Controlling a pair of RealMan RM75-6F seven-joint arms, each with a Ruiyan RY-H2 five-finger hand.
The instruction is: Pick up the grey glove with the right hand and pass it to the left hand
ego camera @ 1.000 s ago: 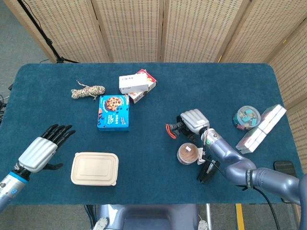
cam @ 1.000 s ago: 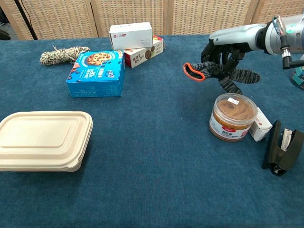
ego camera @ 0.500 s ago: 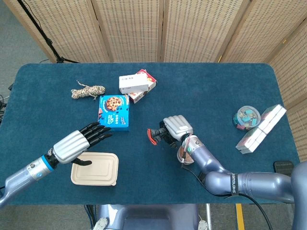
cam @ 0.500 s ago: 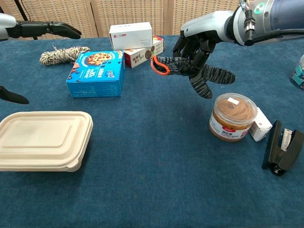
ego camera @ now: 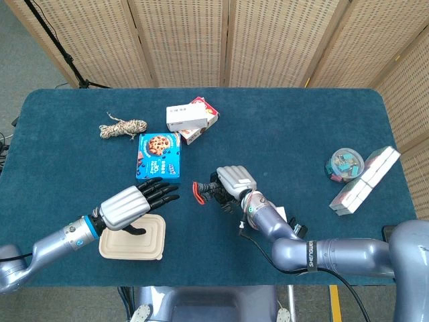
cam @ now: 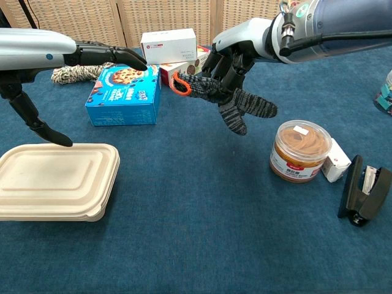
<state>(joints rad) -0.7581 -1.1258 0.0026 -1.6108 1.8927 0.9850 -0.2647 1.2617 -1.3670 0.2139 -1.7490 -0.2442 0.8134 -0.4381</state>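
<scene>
The grey glove [cam: 229, 101] with an orange cuff [ego camera: 198, 192] hangs in the air over the middle of the table, its fingers drooping. My right hand [cam: 236, 54] grips it near the cuff; in the head view that right hand [ego camera: 234, 181] is at the centre. My left hand [ego camera: 134, 203] is open, fingers stretched flat toward the glove, with a short gap between them. In the chest view the left hand [cam: 98, 55] reaches in from the left at the glove's height, its thumb hanging down above the lunch box.
A beige lunch box [cam: 55, 180] lies under the left hand. Behind are a blue cookie box [cam: 124, 95], two stacked cartons [cam: 169, 46] and a rope bundle [ego camera: 123, 127]. A round jar [cam: 300, 150], a small white box and a black stapler [cam: 364, 190] sit front right.
My right hand has carried the glove further left and a bit higher. My left hand has moved right toward it, over the lunch box.
</scene>
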